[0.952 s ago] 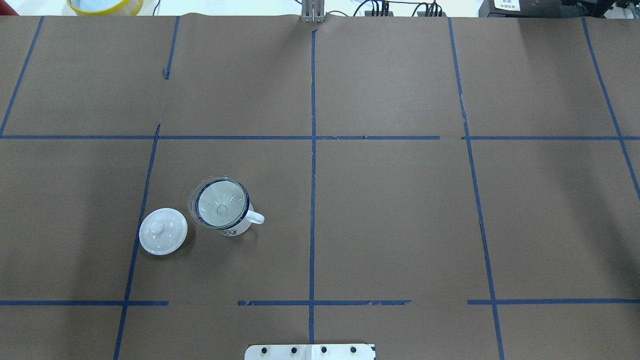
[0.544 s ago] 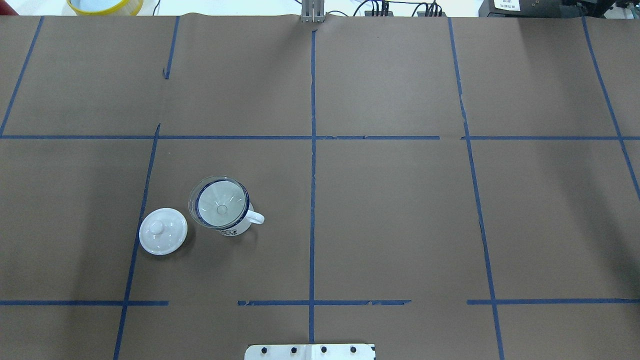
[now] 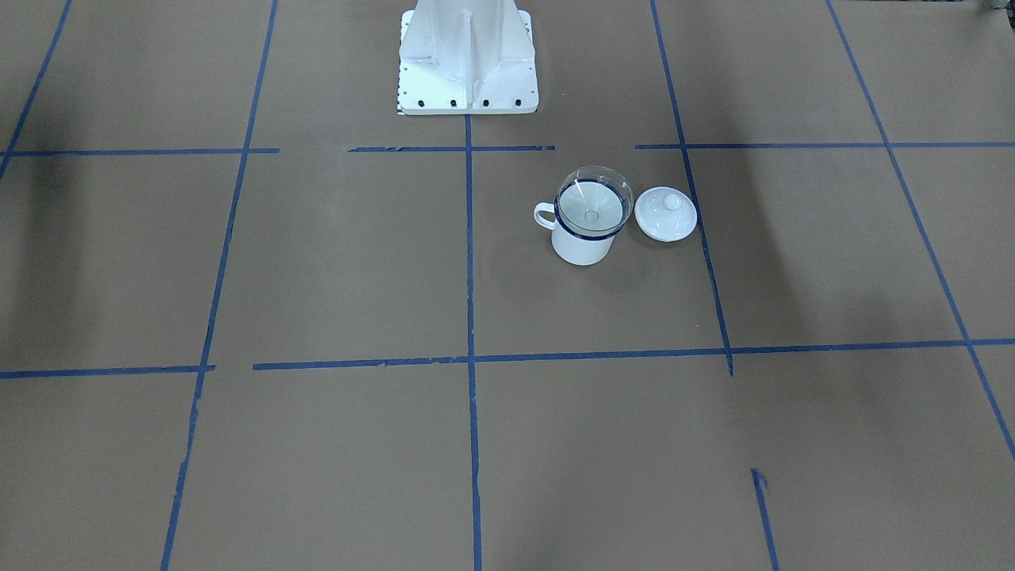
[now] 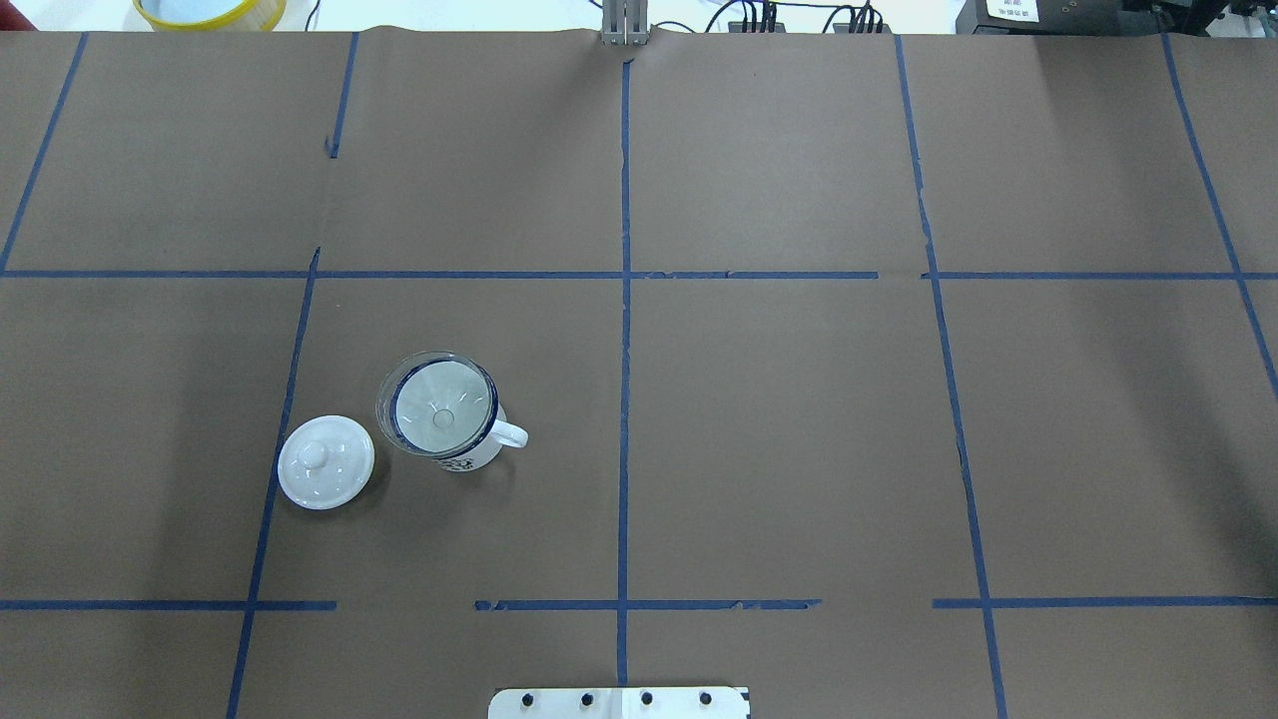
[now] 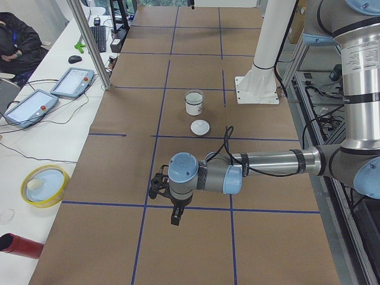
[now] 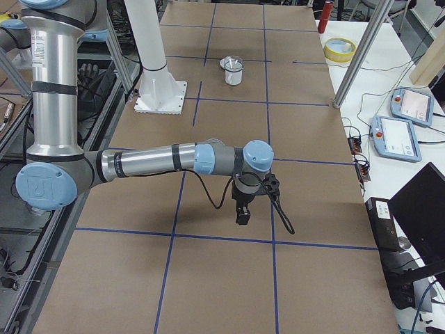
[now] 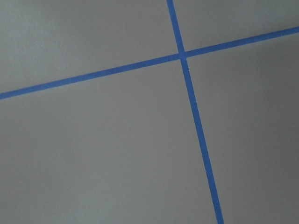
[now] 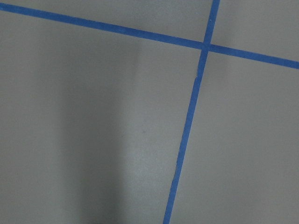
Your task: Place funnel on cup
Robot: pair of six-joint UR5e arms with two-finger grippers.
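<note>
The funnel (image 4: 441,401) sits in the mouth of the cup (image 4: 477,455), its wide cone on the dark blue rim. A white lid (image 4: 325,462) lies just beside the cup, on the side nearer the left hand (image 5: 174,218). All three are on the table (image 4: 799,399), well apart from both hands. The left hand and the right hand (image 6: 241,217) hang over the table's taped lines, pointing down. I cannot tell whether either hand is wide or narrow.

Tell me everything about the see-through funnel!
The funnel is clear and glassy-looking, with a wide round cone and a small spout hole in its middle. It sits upright in the mouth of the white cup, its rim standing a little above the cup's dark blue rim. Nothing else touches it.
</note>
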